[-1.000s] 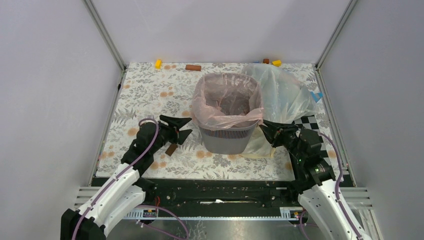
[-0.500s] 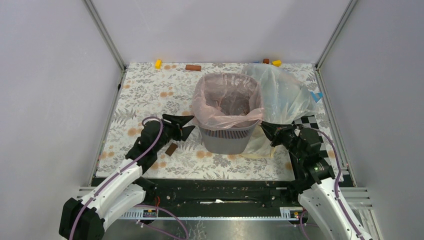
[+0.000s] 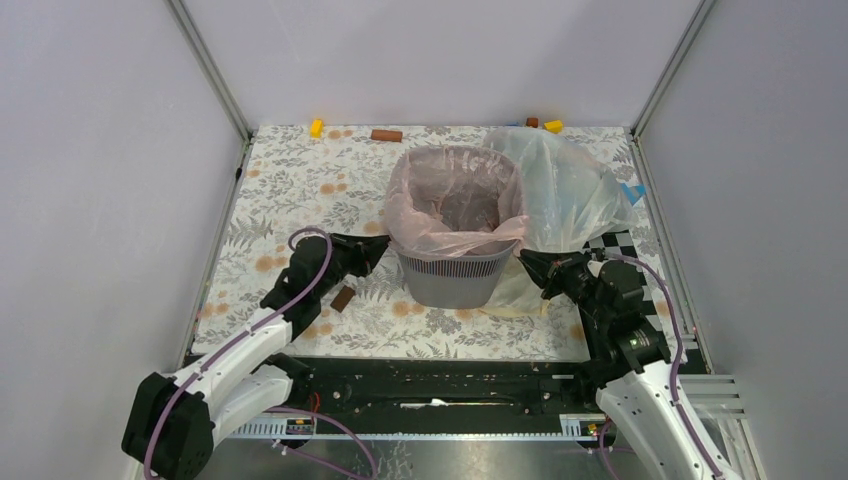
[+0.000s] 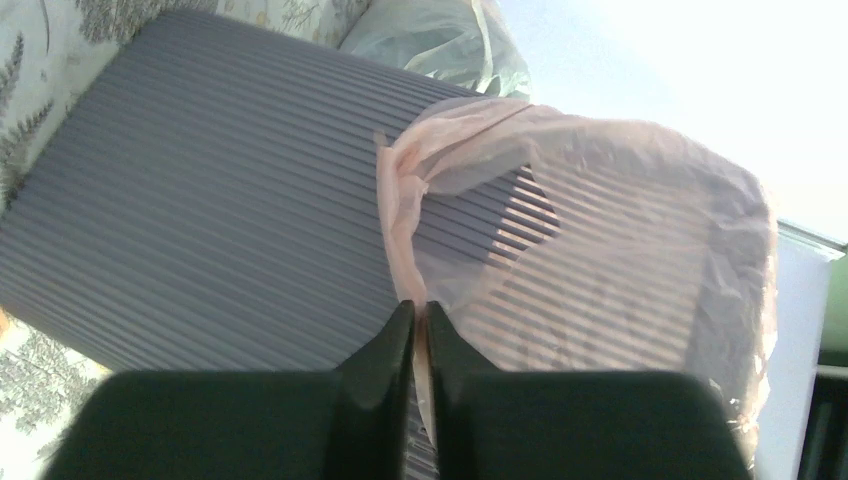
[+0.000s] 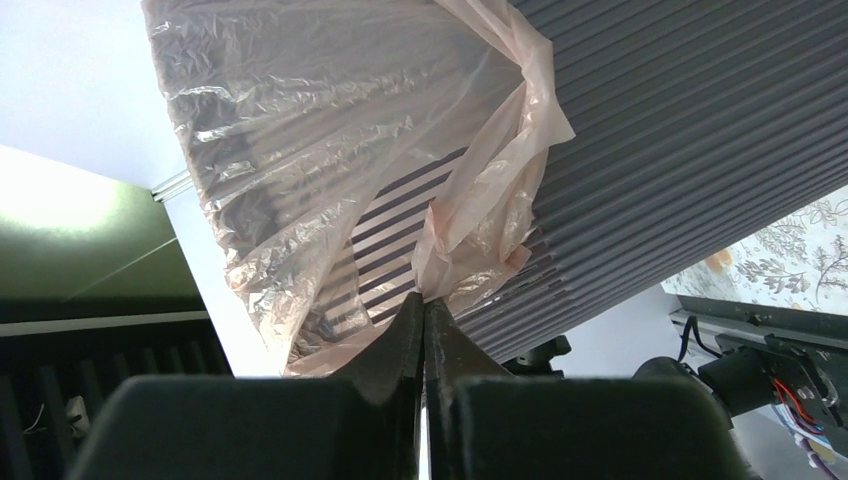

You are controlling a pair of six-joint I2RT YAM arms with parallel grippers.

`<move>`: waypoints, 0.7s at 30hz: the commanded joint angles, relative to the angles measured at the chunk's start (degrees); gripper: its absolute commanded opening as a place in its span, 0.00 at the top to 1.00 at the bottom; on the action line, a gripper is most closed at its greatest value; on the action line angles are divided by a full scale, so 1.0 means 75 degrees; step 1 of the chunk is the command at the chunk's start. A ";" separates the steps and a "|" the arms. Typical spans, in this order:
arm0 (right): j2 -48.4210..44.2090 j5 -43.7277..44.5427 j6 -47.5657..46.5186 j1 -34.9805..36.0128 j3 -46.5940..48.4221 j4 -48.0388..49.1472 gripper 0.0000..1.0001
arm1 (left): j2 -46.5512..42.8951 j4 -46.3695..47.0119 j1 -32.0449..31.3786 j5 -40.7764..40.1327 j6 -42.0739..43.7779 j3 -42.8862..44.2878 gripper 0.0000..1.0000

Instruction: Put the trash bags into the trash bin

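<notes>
The dark grey trash bin (image 3: 447,278) stands mid-table, lined with a pale pink trash bag (image 3: 455,200) whose edge folds down over the rim. My left gripper (image 3: 381,243) is at the bin's left side, shut on a hanging strip of the pink trash bag (image 4: 560,250), with film showing between its fingertips (image 4: 397,318) against the ribbed bin (image 4: 220,200). My right gripper (image 3: 523,258) is at the bin's right side. Its jaws are pressed together where the trash bag's (image 5: 330,150) lower fold meets the tips, beside the bin wall (image 5: 680,130).
A larger clear bag (image 3: 570,185) lies behind and to the right of the bin. A small brown block (image 3: 343,298) rests on the floral mat near my left arm. Yellow (image 3: 316,127) and brown (image 3: 386,135) blocks sit along the back edge. Frame posts stand at both sides.
My left gripper shut on the pink bag's edge. My right gripper also shut on the bag's right fold and edged slightly closer to the bin.
</notes>
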 commanded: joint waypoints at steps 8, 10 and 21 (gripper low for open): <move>-0.0498 -0.0593 -0.1725 0.0014 -0.0279 0.0071 1.00 | -0.0486 0.0423 -0.0020 -0.0309 0.0241 -0.0203 1.00; -0.0468 -0.0744 -0.2058 0.0007 -0.0470 0.0041 1.00 | -0.0611 0.0244 -0.0015 -0.0339 0.0427 -0.0224 1.00; 0.0874 -0.1112 -0.3379 0.0010 -0.0651 0.0366 1.00 | -0.0485 0.0057 -0.0014 0.0098 0.1140 0.0136 1.00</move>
